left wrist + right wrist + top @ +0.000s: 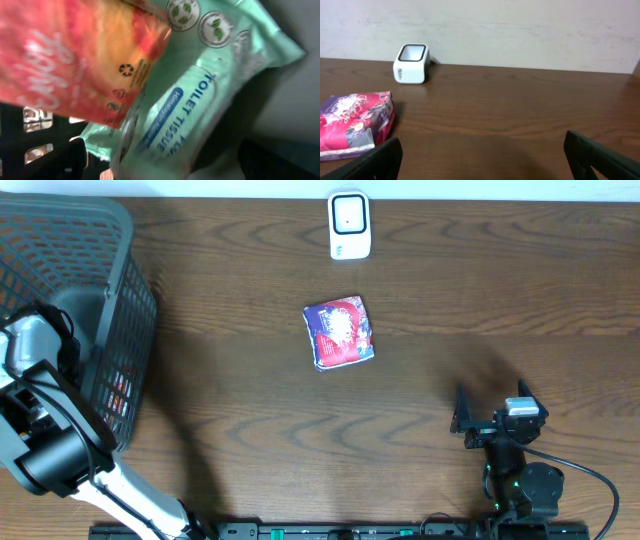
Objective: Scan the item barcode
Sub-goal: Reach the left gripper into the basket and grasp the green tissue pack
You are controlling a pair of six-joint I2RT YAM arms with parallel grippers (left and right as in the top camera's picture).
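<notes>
- L arm [45, 395] reaches over the near rim of the black mesh basket [110, 290] at the table's left end; the pincer itself is hidden from overhead, down among the contents.
- Left gripper [170, 167] seen from its own wrist cam: both dark fingers [67, 160] sit at the far edges of the shot, spread wide, nothing pinched.
- Right under it: a red-orange pack [75, 55] w/ white lettering and a recycling mark, lying partly across a pale green pack [200, 100] printed "TOILET TISSUE".
- Green pack runs between the two fingers; can't tell if either finger touches it.
- Basket mesh shows dark at lower left of that view.
- Item out on the table: a flat pink-and-purple packet [339, 332], roughly mid-table, slightly askew, flat on the wood.
- No barcode readable on it from any cam.
- White scanner [349, 225] stands at the far edge by the wall, just beyond the packet, w/ clear wood between them.
- Right gripper [462, 415] is near the front-right of the table [250, 430], well apart from the packet and the scanner.
- Its wrist cam agrees: right gripper's fingers [600, 157] wide apart, holding nothing, bare wood between.
- That cam looks across the table: packet at left, scanner beyond it by the wall.
</notes>
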